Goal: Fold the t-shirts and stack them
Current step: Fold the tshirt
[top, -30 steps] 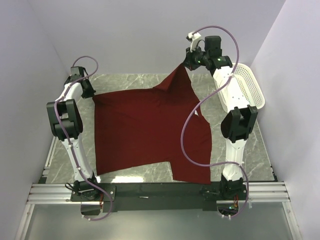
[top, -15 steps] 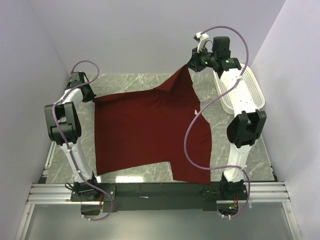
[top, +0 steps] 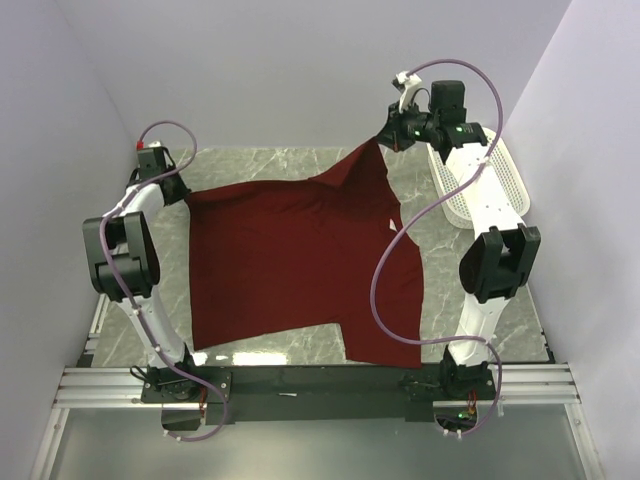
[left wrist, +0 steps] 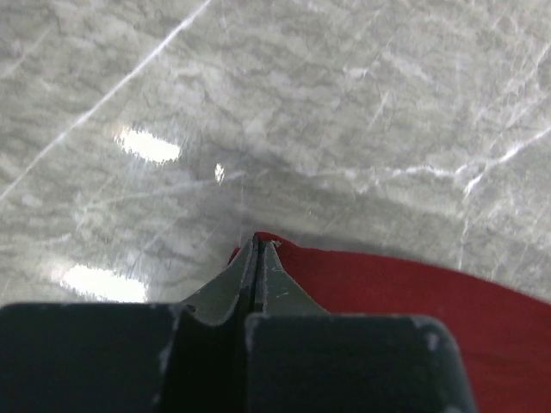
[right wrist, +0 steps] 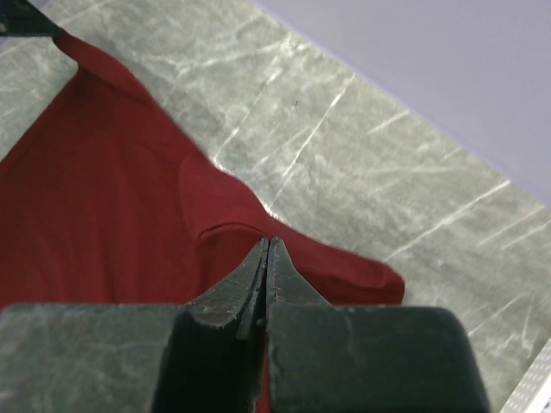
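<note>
shirt: one dark red t-shirt (top: 300, 260), spread mostly flat over the middle of the top view on the grey marble-look surface (top: 250, 162)

shirt edges: it runs from the upper left of the frame down to lower right of centre, and the bottom edge steps down toward the lower right

shirt shape: the upper-right corner is pulled up into a peak off the surface, the upper-left corner and top edge are lifted too, and the rest lies flat with a few soft wrinkles

label: a tiny white neck label (top: 392, 224) shows on the cloth's right edge, a bit right of centre

left end effector (top: 180, 192): upper left of the top view, right at the shirt's upper-left corner. The fingers are pressed together, and in its own wrist view the tips are pinching the very edge of the red cloth, a little above the surface

right end effector (top: 386, 138): upper right of the top view, up off the surface. The fingers are pressed together too, pinching the raised point of the shirt. Its wrist cam shows red fabric falling away below the tips toward the left of the frame

basket (top: 507, 190): white perforated one at the right edge of the top view, just beside the right arm and partly hidden by it, not touching the shirt
</note>
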You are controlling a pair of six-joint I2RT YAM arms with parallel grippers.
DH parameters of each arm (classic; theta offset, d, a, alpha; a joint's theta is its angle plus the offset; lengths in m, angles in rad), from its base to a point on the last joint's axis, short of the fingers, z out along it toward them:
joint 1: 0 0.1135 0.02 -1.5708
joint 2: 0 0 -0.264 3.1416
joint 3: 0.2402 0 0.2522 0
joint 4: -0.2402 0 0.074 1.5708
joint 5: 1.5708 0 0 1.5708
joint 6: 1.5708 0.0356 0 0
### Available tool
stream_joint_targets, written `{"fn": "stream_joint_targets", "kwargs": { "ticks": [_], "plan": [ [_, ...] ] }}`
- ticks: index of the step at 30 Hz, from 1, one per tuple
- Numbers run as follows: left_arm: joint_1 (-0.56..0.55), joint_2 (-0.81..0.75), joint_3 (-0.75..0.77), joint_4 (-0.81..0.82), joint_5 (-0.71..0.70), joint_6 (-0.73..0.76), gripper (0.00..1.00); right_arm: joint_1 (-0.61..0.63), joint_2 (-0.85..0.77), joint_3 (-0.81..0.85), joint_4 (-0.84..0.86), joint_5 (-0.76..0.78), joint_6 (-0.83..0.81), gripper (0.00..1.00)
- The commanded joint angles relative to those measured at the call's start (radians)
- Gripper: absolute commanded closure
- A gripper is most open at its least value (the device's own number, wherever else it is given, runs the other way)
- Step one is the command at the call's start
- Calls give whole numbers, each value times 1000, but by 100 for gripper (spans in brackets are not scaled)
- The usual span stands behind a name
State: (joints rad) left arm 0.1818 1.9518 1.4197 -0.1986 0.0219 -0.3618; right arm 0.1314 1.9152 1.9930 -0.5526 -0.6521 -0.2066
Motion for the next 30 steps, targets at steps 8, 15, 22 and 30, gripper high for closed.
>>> {"fn": "stream_joint_targets", "kwargs": {
  "ticks": [8,15,22,30],
  "plan": [
    [4,-139,-91,73,10,-20,100,-19,-114,-74,56,-47,-7,100],
    [4,-175,-123,80,13,-26,100,-29,-179,-173,48,-69,-30,100],
    [4,-224,-191,97,12,-26,100,-41,-226,-261,53,-64,-51,100],
    [4,-274,-231,96,1,-22,100,-49,-245,-309,43,-96,-62,100]
  ]
}}
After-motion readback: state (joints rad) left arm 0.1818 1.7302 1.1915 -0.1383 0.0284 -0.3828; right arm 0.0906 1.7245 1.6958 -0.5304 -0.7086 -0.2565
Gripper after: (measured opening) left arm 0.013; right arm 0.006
